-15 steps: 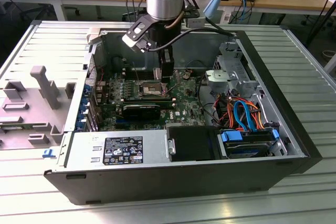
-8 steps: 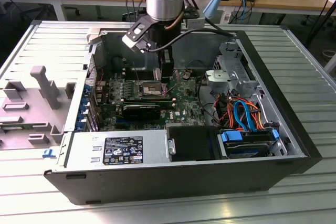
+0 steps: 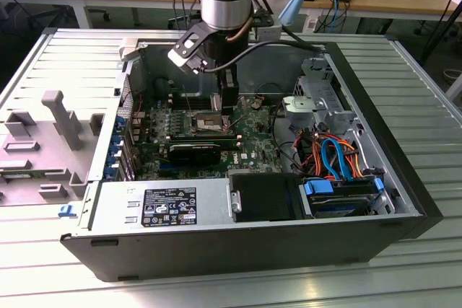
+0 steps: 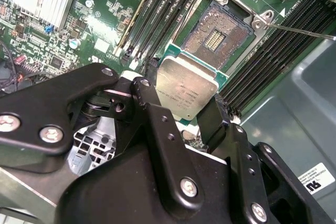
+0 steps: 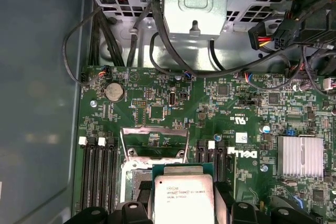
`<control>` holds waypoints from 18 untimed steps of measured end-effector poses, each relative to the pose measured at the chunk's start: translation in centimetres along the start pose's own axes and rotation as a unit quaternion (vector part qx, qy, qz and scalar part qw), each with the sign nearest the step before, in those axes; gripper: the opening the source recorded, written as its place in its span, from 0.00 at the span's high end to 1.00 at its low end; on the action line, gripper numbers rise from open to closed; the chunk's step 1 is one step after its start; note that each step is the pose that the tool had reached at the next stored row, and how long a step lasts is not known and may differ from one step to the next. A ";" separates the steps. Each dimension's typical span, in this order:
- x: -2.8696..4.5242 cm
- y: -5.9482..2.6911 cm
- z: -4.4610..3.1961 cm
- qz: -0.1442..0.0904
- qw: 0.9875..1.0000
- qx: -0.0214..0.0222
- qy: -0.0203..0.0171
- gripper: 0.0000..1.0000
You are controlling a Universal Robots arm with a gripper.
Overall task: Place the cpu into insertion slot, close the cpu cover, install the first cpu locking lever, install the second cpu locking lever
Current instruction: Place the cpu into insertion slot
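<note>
My gripper is shut on the cpu, a flat square chip with a silvery top, pinched at two opposite edges by the black fingers. The chip hangs level above the green board, just short of the insertion slot, which lies open with its dark pin field bare inside a silver rim. In the first wrist view the cpu covers part of the insertion slot, and the cpu cover stands raised behind it. A thin metal lever sticks out from the slot's corner. In the exterior view the gripper reaches down into the case.
Long black memory slots run along both sides of the socket. A finned heatsink, a silver drive cage with black cables, the power supply and the case walls hem in the board.
</note>
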State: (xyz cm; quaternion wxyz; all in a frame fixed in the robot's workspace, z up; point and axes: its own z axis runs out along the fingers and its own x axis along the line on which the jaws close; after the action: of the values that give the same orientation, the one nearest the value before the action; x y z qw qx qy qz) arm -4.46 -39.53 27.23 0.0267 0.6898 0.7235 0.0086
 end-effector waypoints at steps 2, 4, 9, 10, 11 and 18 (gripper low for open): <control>0.00 -0.03 0.02 0.000 1.000 0.000 0.000 0.45; 0.01 -0.07 0.06 0.000 1.000 0.000 0.000 0.45; 0.01 -0.16 0.16 0.000 1.000 0.000 0.000 0.45; 0.01 -0.18 0.19 0.000 1.000 0.000 0.000 0.45; 0.01 -0.18 0.21 0.000 1.000 0.000 0.000 0.45; 0.03 -0.22 0.62 0.000 1.000 0.000 0.000 0.45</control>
State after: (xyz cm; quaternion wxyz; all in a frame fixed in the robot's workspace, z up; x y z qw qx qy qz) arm -4.65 -39.53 26.60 0.0267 0.6898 0.7235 0.0086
